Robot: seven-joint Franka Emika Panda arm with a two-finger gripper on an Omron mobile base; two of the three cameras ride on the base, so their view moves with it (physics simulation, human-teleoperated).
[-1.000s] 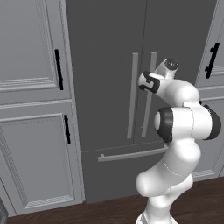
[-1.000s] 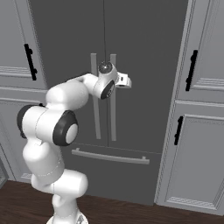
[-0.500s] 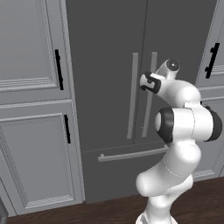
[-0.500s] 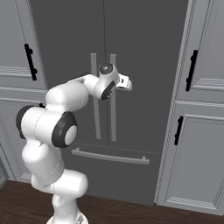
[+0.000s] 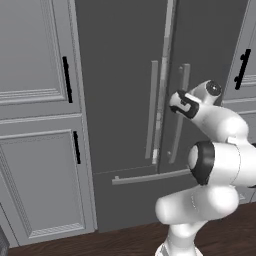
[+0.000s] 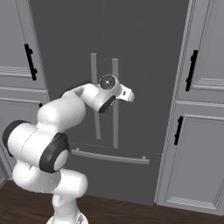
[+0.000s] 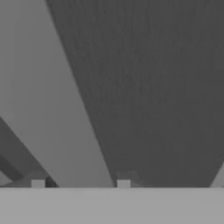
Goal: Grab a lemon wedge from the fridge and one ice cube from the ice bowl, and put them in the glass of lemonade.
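Observation:
The fridge (image 5: 120, 75) (image 6: 144, 52) stands straight ahead, dark grey, with a thin pale seam between its two doors. My gripper (image 5: 175, 102) is at mid-height on the right door's pale bar handle (image 5: 175, 145) (image 6: 115, 127). In the hand view the handle (image 7: 65, 109) runs slantwise between my two fingertips, and the gripper (image 7: 81, 184) is shut on it. The lemon wedge, the ice bowl and the glass of lemonade are out of view.
Pale panelled cabinets (image 5: 35, 150) (image 6: 197, 144) with short black handles flank the fridge on both sides. The left door's handle (image 5: 151, 110) hangs beside the held one. A horizontal drawer bar (image 6: 109, 156) crosses the fridge lower down. Dark wood floor (image 6: 131, 210) lies below.
My hand has moved lower along the right door handle in the last half second. The fridge's right door has begun to swing open; the cabinets look the same.

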